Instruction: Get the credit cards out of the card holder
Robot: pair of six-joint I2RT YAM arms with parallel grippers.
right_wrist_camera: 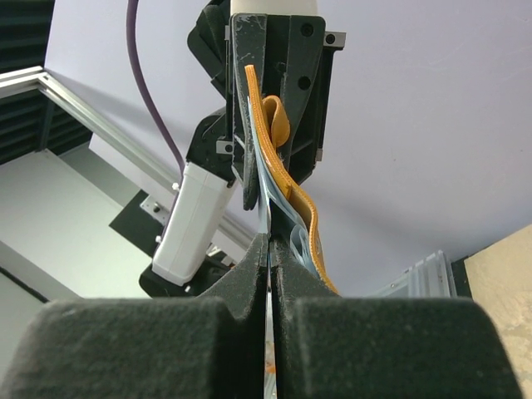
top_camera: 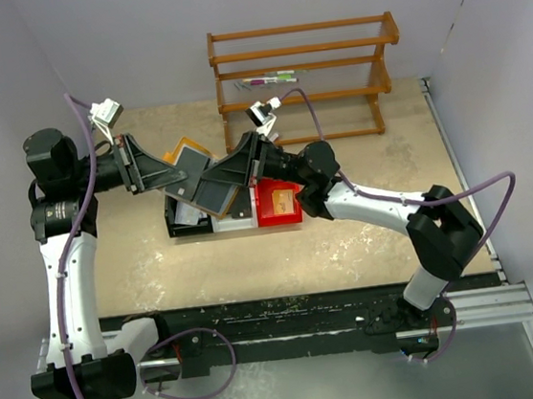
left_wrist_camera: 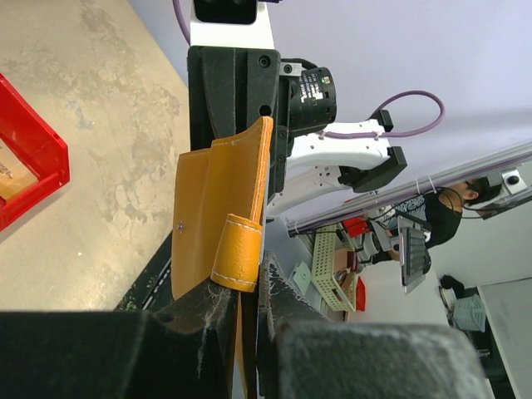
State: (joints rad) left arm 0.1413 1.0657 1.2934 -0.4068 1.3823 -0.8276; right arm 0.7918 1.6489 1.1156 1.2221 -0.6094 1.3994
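Observation:
The tan-orange card holder hangs in the air between both arms, above the bins. My left gripper is shut on its lower edge beside the strap, and the holder stands upright in that view. In the right wrist view the holder is edge-on, showing its pale blue inside. Pale plastic sleeves show in it, and my right gripper is shut at their edge. From above, the right gripper meets the left gripper at the card holder.
Below the grippers stands a row of small bins: a red bin, a white bin and a left bin with pale flat items inside. A wooden rack stands at the back of the table.

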